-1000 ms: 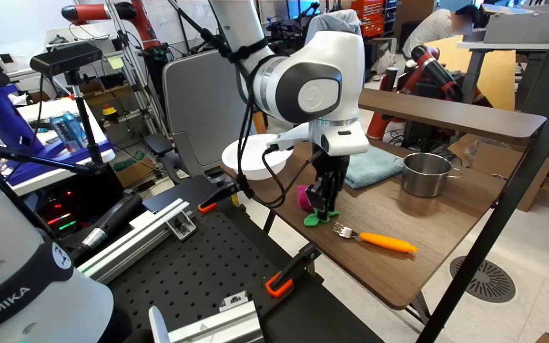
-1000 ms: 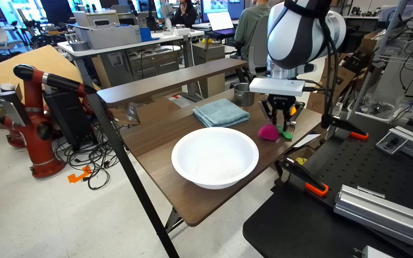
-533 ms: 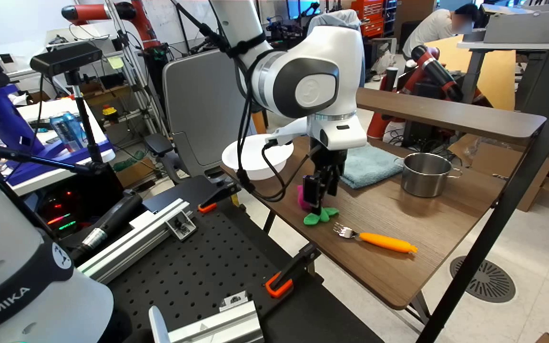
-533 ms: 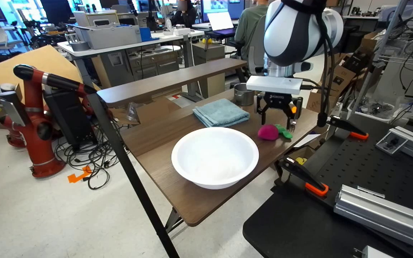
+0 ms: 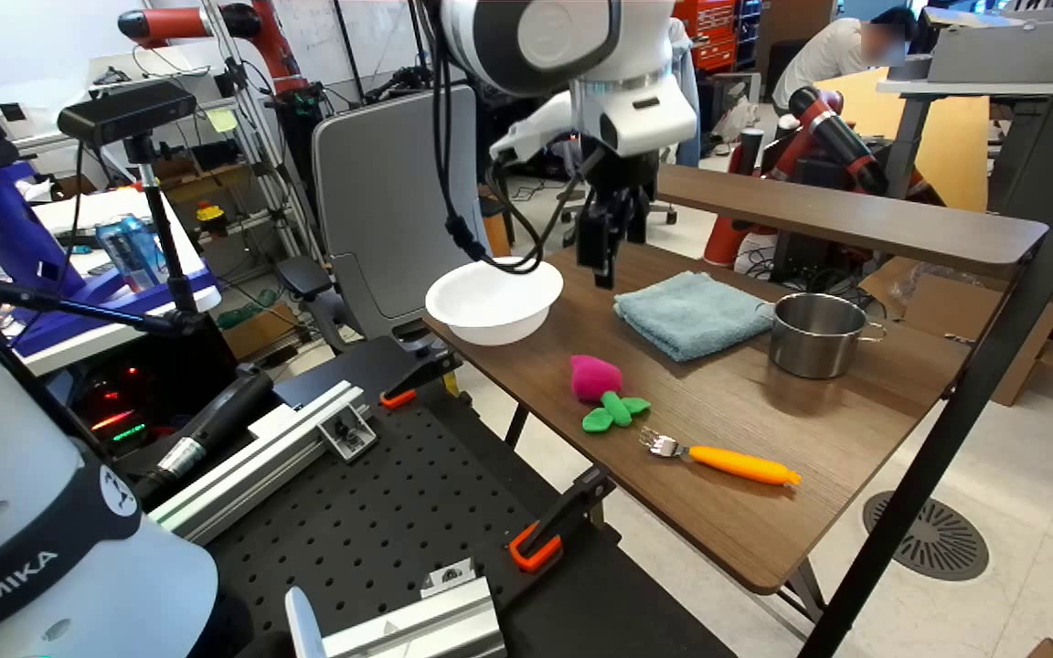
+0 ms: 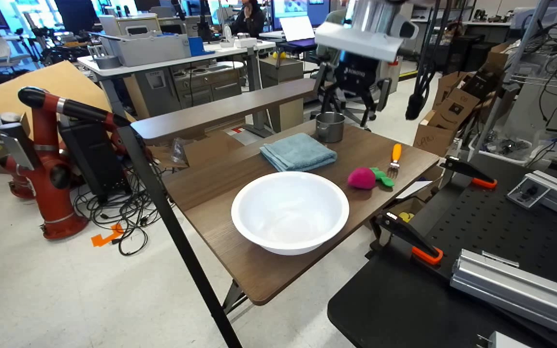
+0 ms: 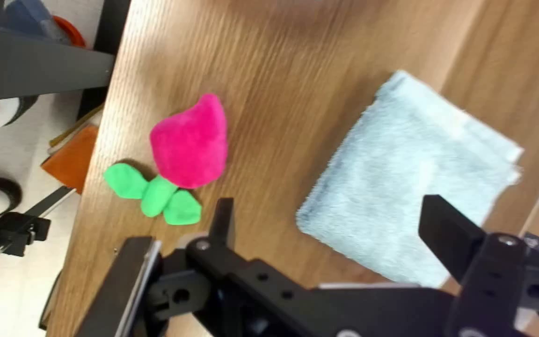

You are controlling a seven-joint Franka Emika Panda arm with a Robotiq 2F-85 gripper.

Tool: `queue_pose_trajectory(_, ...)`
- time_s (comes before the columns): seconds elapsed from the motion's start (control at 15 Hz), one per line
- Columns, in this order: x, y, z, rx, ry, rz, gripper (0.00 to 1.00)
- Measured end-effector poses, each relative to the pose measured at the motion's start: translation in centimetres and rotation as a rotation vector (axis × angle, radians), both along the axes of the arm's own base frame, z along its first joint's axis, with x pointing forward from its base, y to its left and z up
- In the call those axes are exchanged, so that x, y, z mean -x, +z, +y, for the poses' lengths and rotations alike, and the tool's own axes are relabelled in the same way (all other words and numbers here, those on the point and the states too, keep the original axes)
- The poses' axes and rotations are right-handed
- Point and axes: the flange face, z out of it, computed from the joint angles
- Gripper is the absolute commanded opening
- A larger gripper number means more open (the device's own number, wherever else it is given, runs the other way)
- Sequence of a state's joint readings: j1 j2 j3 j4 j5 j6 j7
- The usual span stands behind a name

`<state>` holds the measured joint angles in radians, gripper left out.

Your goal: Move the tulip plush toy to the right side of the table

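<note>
The brown table (image 5: 718,402) is carrying five things; a white bowl (image 6: 290,212) is sitting near one end; a blue towel (image 5: 691,315) is lying just beside a shiny pot (image 5: 816,347); a tulip toy (image 5: 600,380) is resting near an orange-handled fork (image 5: 735,463).

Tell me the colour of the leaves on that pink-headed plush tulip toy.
Bright green: the small, rounded plush leaves show best in the wrist view.

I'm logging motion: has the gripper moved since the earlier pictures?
Yes, upward: in both exterior views, the gripper has risen away from the table.
</note>
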<state>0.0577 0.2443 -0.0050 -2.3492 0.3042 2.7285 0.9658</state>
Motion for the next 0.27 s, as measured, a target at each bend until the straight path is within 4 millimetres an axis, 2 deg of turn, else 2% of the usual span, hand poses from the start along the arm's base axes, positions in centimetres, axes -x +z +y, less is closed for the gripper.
queue_pose_trajectory(0.07,0.3,1.8,0.6,-0.014,0.011,-0.028,1.00)
queue_pose_trajectory(0.13,0.9,2.6,0.8,-0.019,0.016,-0.037,1.00)
queue_pose_trajectory(0.27,1.6,2.2,0.6,-0.019,0.018,-0.026,1.00)
